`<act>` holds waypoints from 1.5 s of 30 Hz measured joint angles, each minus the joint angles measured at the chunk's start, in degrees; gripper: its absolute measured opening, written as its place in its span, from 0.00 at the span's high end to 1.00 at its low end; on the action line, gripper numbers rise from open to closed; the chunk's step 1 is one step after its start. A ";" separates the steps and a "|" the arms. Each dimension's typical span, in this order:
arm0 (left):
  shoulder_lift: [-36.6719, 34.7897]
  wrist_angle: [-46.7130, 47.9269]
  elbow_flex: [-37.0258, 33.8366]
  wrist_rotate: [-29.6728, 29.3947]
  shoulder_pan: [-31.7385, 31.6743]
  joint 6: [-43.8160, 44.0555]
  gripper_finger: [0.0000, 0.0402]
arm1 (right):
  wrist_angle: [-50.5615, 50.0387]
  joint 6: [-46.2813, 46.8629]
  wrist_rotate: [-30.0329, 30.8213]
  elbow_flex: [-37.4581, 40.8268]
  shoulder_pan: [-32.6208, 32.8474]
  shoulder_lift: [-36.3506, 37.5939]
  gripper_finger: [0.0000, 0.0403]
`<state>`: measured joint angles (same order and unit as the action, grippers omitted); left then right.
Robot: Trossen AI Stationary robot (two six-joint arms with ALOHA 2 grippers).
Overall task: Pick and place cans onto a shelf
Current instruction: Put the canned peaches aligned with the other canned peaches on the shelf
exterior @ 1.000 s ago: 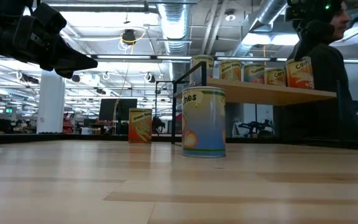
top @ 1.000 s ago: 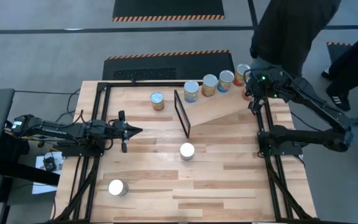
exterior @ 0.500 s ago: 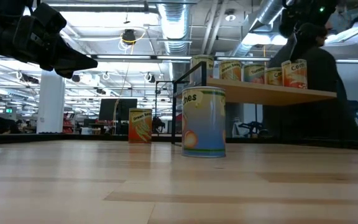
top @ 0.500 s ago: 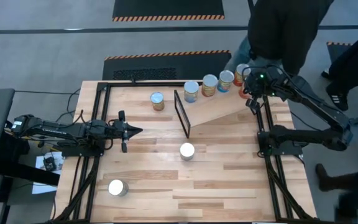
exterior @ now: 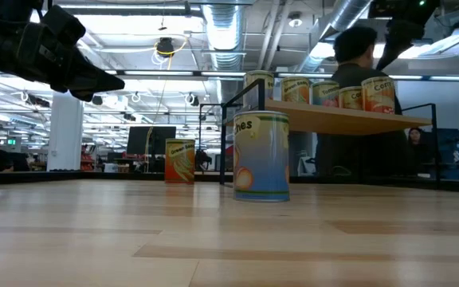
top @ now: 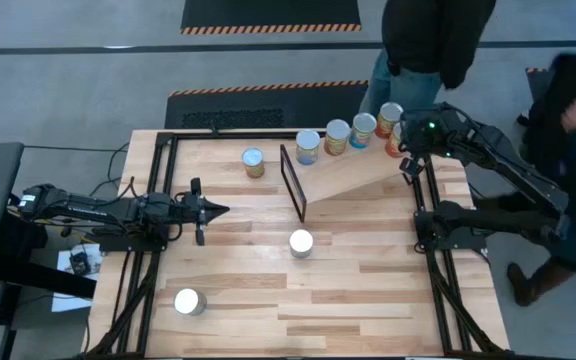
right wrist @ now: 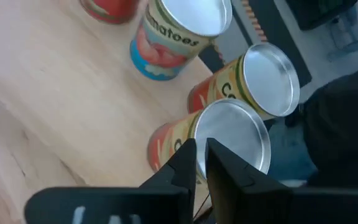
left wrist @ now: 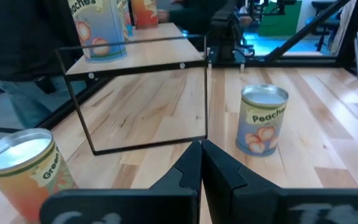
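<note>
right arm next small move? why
Probably lift the right gripper clear of the shelf and swing toward the can standing on the table. Its fingers look shut and empty above a can already standing in the shelf row, so that placement seems done. The left gripper waits at the table's left side.

Person in dark top beyond table's far edge; black mat with hazard stripes on floor.

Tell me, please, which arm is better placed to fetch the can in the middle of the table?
Probably the left. Its claw points across the table at the middle can with nothing between, while the right claw sits over the shelf at the far right corner.
</note>
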<state>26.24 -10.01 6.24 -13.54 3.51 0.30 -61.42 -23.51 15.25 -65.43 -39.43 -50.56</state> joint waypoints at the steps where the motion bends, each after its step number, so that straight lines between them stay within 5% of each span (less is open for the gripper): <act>1: 0.02 0.32 0.00 0.00 0.00 -0.26 1.00 | -0.01 0.16 0.00 0.00 0.52 0.59 0.87; 9: 0.02 0.40 0.00 0.22 0.00 -0.64 1.00 | 5.51 7.50 -1.44 2.40 8.42 7.45 0.97; 19: 0.02 0.55 0.00 1.86 -0.02 -0.18 1.00 | 42.71 8.81 -5.89 22.47 21.68 16.83 0.97; 25: 2.48 -3.53 0.00 3.96 1.57 1.69 1.00 | 53.53 10.03 -5.96 31.74 33.51 16.49 0.99; 33: 18.15 -26.11 0.48 4.49 6.20 0.79 1.00 | 61.93 10.17 8.96 38.35 51.65 15.74 0.99; 39: 34.19 -26.75 9.44 5.32 7.91 -0.48 1.00 | 64.89 10.40 17.20 40.49 60.74 14.07 0.98; 45: 50.22 -22.91 23.77 8.92 8.20 -2.45 0.94 | 65.10 8.16 22.21 40.48 63.11 13.02 0.97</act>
<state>76.46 -32.91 30.01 -4.62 11.70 -2.15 3.68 -15.35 37.45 -24.95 23.68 -37.54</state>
